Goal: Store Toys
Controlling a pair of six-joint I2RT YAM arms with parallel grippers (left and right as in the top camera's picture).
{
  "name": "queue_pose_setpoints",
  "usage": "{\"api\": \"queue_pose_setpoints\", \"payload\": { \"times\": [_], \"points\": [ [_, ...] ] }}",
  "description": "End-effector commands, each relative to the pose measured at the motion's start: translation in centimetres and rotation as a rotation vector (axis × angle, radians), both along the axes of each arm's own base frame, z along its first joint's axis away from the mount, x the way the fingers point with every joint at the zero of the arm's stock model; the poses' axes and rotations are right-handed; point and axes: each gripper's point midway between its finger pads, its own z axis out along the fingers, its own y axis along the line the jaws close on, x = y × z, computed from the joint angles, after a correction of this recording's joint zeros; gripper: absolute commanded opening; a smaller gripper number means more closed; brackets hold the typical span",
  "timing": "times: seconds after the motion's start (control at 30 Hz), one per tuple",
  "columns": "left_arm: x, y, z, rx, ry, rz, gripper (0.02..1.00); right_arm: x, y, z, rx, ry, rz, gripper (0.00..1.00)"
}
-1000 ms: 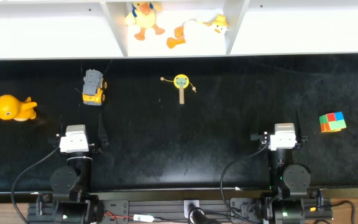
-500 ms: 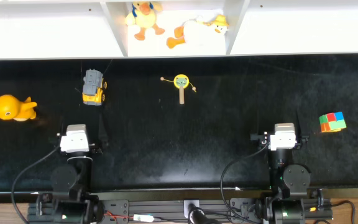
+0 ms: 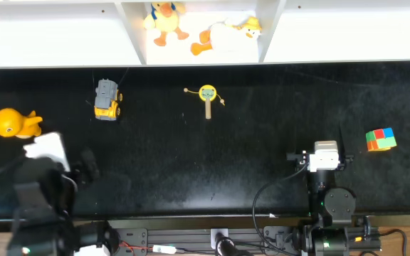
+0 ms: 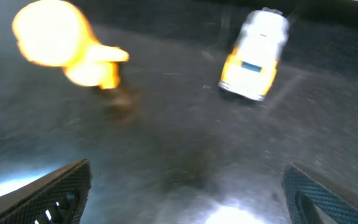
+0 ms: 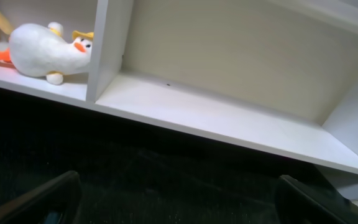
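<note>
An orange duck [image 3: 16, 123] lies at the far left of the black table, with a yellow and grey toy truck [image 3: 107, 99] to its right. Mid-table sits a small yellow rattle on a stick [image 3: 208, 96], and a coloured cube [image 3: 380, 139] rests at the right. My left gripper [image 4: 185, 180] is open, lifted near the front left [image 3: 55, 153], facing the orange duck [image 4: 61, 46] and the truck [image 4: 253, 56]. My right gripper [image 3: 324, 141] stands open and empty near its base, left of the cube; its fingers [image 5: 36, 199] frame the shelf.
A white shelf [image 3: 205, 57] runs along the table's back edge. Its middle bay holds a yellow plush duck [image 3: 165, 20] and a white plush duck [image 3: 226, 35], the latter also in the right wrist view [image 5: 45, 53]. The bay [image 5: 229, 118] beside it is bare.
My left arm has swung from its rest pose leftward and up, toward the orange duck. The right arm and all toys have stayed put.
</note>
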Motion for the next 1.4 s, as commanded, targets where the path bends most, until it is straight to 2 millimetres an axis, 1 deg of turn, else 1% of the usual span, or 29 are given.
{"api": "queue_pose_setpoints", "payload": {
  "times": [0.03, 0.13, 0.3, 0.4, 0.53, 0.6, 0.67, 0.73, 0.83, 0.93, 1.03, 1.17, 1.3, 1.33, 1.4],
  "points": [
    [1.4, 1.6, 1.7, 0.013, 0.043, -0.049, 0.993, 0.0, -0.2, -0.4, 0.001, 0.001, -0.009, 0.996],
    [2.5, 2.8, 1.1, -0.059, 0.067, -0.057, 0.993, 0.0, -0.2, -0.4, 0.001, 0.001, -0.009, 0.996],
    [4.5, 5.4, -0.6, -0.160, 0.076, -0.071, 0.996, 0.0, -0.2, -0.4, 0.001, 0.001, -0.009, 0.996],
    [5.3, 7.6, -1.1, -0.174, 0.053, -0.037, 0.993, 0.0, -0.2, -0.4, 0.001, 0.001, -0.009, 0.996],
    [5.2, 10.6, -1.2, -0.138, 0.036, 0.040, 0.998, 0.0, -0.2, -0.4, 0.001, 0.001, -0.009, 0.993],
    [4.9, 12.4, -0.8, -0.083, 0.031, 0.096, 0.998, 0.0, -0.2, -0.4, 0.001, 0.001, -0.009, 0.996],
    [4.6, 13.6, -0.4, -0.019, 0.042, 0.123, 0.996, 0.0, -0.2, -0.4, 0.001, 0.001, -0.009, 0.993],
    [4.4, 14.0, -0.5, 0.051, 0.081, 0.076, 0.996, 0.0, -0.2, -0.4, 0.001, 0.001, -0.009, 0.996],
    [4.7, 14.3, -1.3, 0.105, 0.131, -0.002, 0.996, 0.0, -0.2, -0.4, 0.001, 0.001, -0.009, 0.993],
    [5.5, 14.9, -2.7, 0.102, 0.162, -0.046, 0.996, 0.0, -0.2, -0.4, 0.001, 0.001, -0.009, 0.996],
    [6.5, 15.8, -4.0, 0.098, 0.174, -0.060, 0.996, 0.0, -0.2, -0.4, 0.001, 0.001, -0.009, 0.996],
    [8.0, 17.3, -4.5, 0.097, 0.171, -0.064, 0.996, 0.0, -0.2, -0.4, 0.001, 0.001, -0.009, 0.996],
    [9.1, 18.1, -5.3, 0.078, 0.185, -0.089, 0.998, 0.0, -0.2, -0.4, 0.001, 0.001, -0.009, 0.996],
    [9.3, 18.2, -5.6, 0.075, 0.188, -0.097, 0.947, 0.0, -0.2, -0.4, 0.001, 0.001, -0.009, 0.993],
    [9.5, 18.5, -6.0, 0.069, 0.194, -0.097, 0.748, 0.0, -0.2, -0.4, 0.001, 0.001, -0.009, 0.996]
  ]
}}
